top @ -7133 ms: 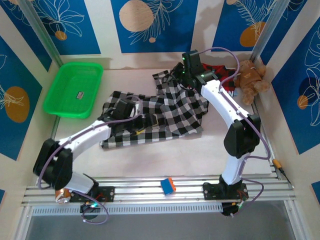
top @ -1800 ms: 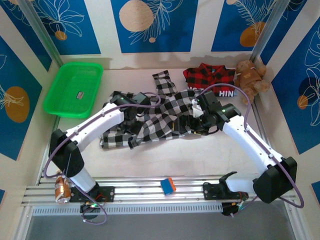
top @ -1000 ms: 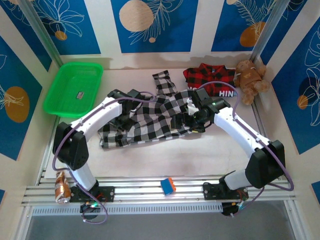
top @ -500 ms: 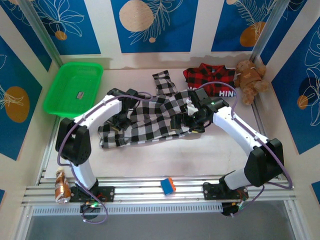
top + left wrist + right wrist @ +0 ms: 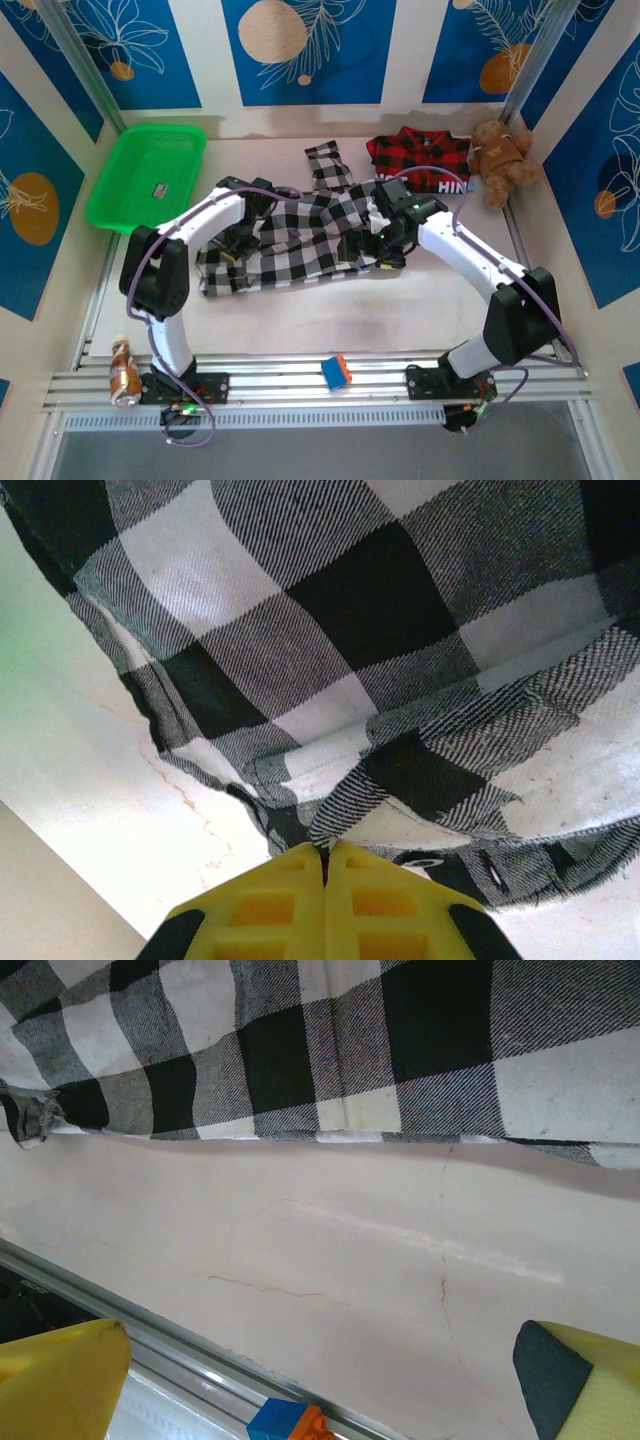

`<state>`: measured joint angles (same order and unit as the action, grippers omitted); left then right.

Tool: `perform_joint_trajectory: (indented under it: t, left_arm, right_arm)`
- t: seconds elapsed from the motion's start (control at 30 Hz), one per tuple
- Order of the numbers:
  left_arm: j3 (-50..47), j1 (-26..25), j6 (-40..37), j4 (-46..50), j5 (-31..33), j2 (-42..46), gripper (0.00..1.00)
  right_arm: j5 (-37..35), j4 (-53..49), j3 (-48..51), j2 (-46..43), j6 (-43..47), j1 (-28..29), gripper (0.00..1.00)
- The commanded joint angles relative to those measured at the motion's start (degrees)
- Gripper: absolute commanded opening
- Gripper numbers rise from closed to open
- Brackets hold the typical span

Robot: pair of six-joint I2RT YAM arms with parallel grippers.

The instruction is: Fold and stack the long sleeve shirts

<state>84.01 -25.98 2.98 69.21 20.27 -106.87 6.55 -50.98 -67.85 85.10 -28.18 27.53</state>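
my left gripper (image 5: 326,852) is clenching tight on a fold at the edge of the black-and-white checked shirt (image 5: 300,235), on the shirt's 9 o'clock side in the top view. my right gripper (image 5: 320,1380) is hanging released, jaws spread wide, over bare table (image 5: 330,1250) by the shirt's 4 o'clock edge. checked shirt is lying rumpled mid-table. red-and-black plaid shirt (image 5: 420,165) is lying at 1 o'clock by the back wall, near the checked one, teddy bear (image 5: 503,158) sitting just beside it at its 3 o'clock. green basket (image 5: 148,178) is sitting at 10 o'clock.
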Motion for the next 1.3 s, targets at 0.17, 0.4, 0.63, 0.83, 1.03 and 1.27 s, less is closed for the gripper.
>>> perform_joint_trajectory:
  t: [0.17,0.4,0.63,0.83,1.03,1.27]
  left_arm:
    - [3.7,4.2,4.1,0.5,-1.0,0.9,0.53]
    - [2.9,4.3,20.0,-10.1,-25.4,13.0,0.74]
    - [-10.6,4.7,29.3,-25.2,-34.0,8.6,0.30]
    - [-18.8,5.8,33.0,-31.2,-30.7,7.6,0.26]
    - [-27.5,6.4,34.2,-34.2,-29.5,8.8,0.28]
    - [-39.2,6.3,36.2,-37.3,-31.3,13.6,0.28]
  right_arm:
    - [-4.0,-1.2,-1.8,2.5,-0.6,0.4,0.99]
    - [-13.2,-3.0,-12.5,11.6,0.8,-1.0,0.89]
    - [-11.1,1.6,-20.3,26.0,-3.9,-2.9,0.33]
    - [-12.1,4.1,-15.4,29.2,-11.6,-3.3,0.27]
    - [-15.2,6.0,-4.1,25.8,-17.6,-2.6,0.27]
    - [-16.4,6.7,8.5,16.5,-22.0,1.3,0.28]
